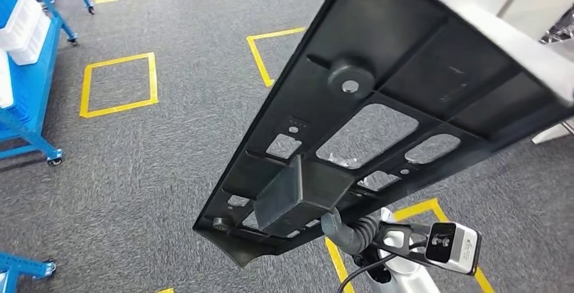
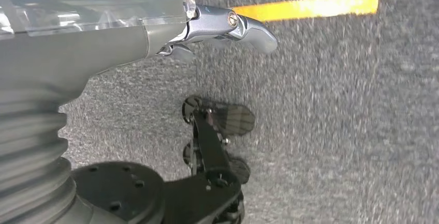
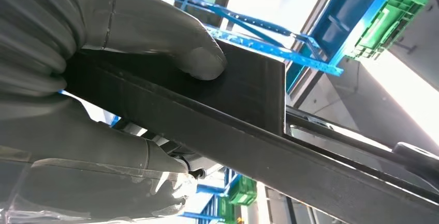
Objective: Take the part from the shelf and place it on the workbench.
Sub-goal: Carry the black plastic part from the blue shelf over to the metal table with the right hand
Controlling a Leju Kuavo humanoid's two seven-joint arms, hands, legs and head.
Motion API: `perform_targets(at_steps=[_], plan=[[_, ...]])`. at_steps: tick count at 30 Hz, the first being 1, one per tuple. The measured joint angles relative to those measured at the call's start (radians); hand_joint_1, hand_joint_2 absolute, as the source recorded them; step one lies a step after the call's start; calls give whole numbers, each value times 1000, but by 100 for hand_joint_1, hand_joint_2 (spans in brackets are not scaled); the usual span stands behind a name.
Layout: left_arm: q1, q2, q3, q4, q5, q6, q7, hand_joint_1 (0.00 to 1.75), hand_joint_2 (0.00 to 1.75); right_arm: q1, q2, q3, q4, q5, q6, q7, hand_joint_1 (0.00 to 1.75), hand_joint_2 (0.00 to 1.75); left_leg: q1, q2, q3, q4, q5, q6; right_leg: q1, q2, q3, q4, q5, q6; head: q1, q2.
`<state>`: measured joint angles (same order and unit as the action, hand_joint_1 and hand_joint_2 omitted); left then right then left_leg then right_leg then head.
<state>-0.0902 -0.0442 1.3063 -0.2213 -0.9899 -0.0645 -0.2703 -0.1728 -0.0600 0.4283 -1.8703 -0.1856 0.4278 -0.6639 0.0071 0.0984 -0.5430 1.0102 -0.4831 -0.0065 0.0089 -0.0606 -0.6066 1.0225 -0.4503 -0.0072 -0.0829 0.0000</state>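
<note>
Grey carpet floor [image 1: 156,158] marked with yellow tape squares [image 1: 119,83], blue shelf frames [image 1: 27,97] along one side. Held up over the floor in the head view: a long black plastic part [image 1: 379,117], flat, ribbed, with cut-out openings, tilted. Right hand [image 3: 103,105] gripping the part's [image 3: 259,131] near end, thumb [image 3: 176,48] pressed on a raised block, other fingers under the edge. Left hand [image 2: 228,25] hanging above the carpet, holding nothing, fingers straight.

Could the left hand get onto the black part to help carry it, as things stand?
Probably not without a big move: the left hand hangs low over the carpet, holding nothing, while the right hand alone grips the black part raised high.
</note>
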Motion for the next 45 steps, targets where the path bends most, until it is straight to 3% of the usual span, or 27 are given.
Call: perform_targets(at_steps=[1,3,5,6,7,8,10,12,14,16,18,20,22,23,24,25,27,29,31,33,35,37,39,41,42,43,45], plan=[[-1,-1,0,0,2,0,-1,0,175,0,-1,0,2,-1,3,-1,175,175,2,2,2,0,-3,-6,-2,11,1,-4,3,-6,0,0],[-2,-2,1,0,7,0,-2,0,175,-4,-2,-1,5,-5,8,-3,175,175,4,-27,-7,31,-28,-14,-8,32,7,-15,9,-17,0,0],[2,-2,3,0,8,1,-3,0,175,-9,-2,-1,10,-9,9,-6,175,175,6,-71,-57,142,-88,-18,-11,53,10,-19,12,-25,0,0],[5,-2,4,0,9,1,-3,0,175,-10,-2,-1,13,-11,10,-8,175,175,6,-81,-91,211,-117,-20,-10,66,10,-18,12,-27,0,0],[7,-2,6,0,9,1,-3,0,175,-9,-2,-2,16,-14,11,-11,175,175,6,-86,-119,264,-131,-21,-9,79,10,-18,12,-28,0,0],[9,-2,7,0,9,1,-3,0,175,-8,-2,-3,18,-16,14,-13,175,175,7,-89,-132,284,-125,-22,-9,93,11,-16,11,-28,0,0],[10,-2,9,0,9,1,-4,0,175,-8,-3,-7,20,-20,20,-17,175,175,8,-96,-103,203,-59,-22,-11,121,12,-10,9,-25,0,0],[10,-1,11,0,9,0,-6,0,175,-8,-3,-13,20,-24,23,-20,175,175,13,-136,-47,72,0,-19,-13,145,9,1,4,-17,0,0],[8,0,12,0,9,0,-7,0,175,-7,-3,-19,20,-27,24,-22,175,175,13,-165,-24,17,10,-13,-14,165,1,6,3,-5,0,0],[5,-1,14,0,9,0,-8,0,175,-4,-4,-25,20,-28,25,-24,175,175,11,-151,-21,10,13,-2,-16,181,-4,4,8,8,0,0],[1,-2,14,0,8,-1,-10,0,175,-3,-6,-32,20,-29,27,-29,175,175,14,-129,-17,-2,20,13,-15,153,-17,26,-8,17,0,0],[1,-2,15,0,8,-1,-10,0,175,-6,-8,-37,20,-29,30,-32,175,175,13,-105,-14,-9,23,23,-15,97,-65,125,-64,26,0,0],[3,-1,15,0,8,-1,-10,0,175,-6,-10,-41,20,-30,31,-32,175,175,10,-80,-15,-9,21,26,-20,73,-129,250,-115,35,0,0],[3,-1,15,0,8,-2,-10,0,175,-6,-12,-43,21,-30,31,-32,175,175,10,-68,-15,-8,20,26,-23,70,-143,277,-116,38,0,0],[3,-1,16,0,8,-2,-10,0,175,-6,-13,-46,21,-31,31,-32,175,175,10,-57,-14,-8,18,24,-24,66,-138,265,-99,39,0,0],[2,-1,16,0,8,-2,-10,0,175,-6,-13,-48,21,-31,31,-32,175,175,10,-46,-11,-8,16,22,-25,57,-111,214,-68,40,0,0],[1,-1,16,0,7,-4,-10,0,175,-10,-14,-50,21,-32,31,-30,175,175,7,-28,-4,-7,9,14,-20,13,-36,73,-11,32,0,0],[0,-1,16,0,7,-6,-10,0,175,-15,-14,-50,21,-34,30,-26,175,175,2,-12,2,-6,3,2,-11,-13,0,2,5,19,0,0],[-2,-1,16,0,7,-6,-10,0,175,-18,-14,-51,21,-36,30,-20,175,175,1,7,8,-7,-2,-10,-7,7,-2,-2,3,5,0,0],[-5,-1,16,0,7,-6,-10,0,175,-22,-14,-51,20,-36,31,-17,175,175,5,-12,6,12,-20,-21,-11,28,2,-9,6,-8,0,0],[-4,-2,16,0,7,-6,-10,0,175,-27,-12,-51,20,-37,31,-15,175,175,10,-61,-36,105,-73,-27,-14,49,6,-13,9,-19,0,0],[0,-2,16,0,8,-5,-10,0,175,-30,-11,-51,21,-37,33,-13,175,175,10,-85,-106,241,-127,-29,-12,75,6,-12,9,-24,0,0],[2,-2,16,0,8,-4,-10,0,175,-30,-11,-50,23,-37,34,-10,175,175,10,-90,-137,282,-116,-28,-10,104,7,-9,8,-25,0,0],[2,-2,16,0,8,-4,-10,0,175,-30,-11,-50,25,-38,35,-9,175,175,11,-104,-97,175,-40,-22,-10,131,9,-5,5,-22,0,0],[1,-1,16,0,8,-3,-10,0,175,-31,-11,-50,25,-39,36,-8,175,175,11,-127,-69,106,-10,-18,-10,144,8,-1,3,-19,0,0],[1,0,16,0,9,-2,-11,0,175,-31,-11,-49,25,-41,37,-8,175,175,11,-146,-46,52,10,-14,-11,156,6,2,2,-14,0,0],[0,0,17,0,10,-1,-12,0,175,-32,-11,-49,26,-45,39,-8,175,175,8,-167,-30,13,13,-8,-15,175,0,4,3,-2,0,0]])
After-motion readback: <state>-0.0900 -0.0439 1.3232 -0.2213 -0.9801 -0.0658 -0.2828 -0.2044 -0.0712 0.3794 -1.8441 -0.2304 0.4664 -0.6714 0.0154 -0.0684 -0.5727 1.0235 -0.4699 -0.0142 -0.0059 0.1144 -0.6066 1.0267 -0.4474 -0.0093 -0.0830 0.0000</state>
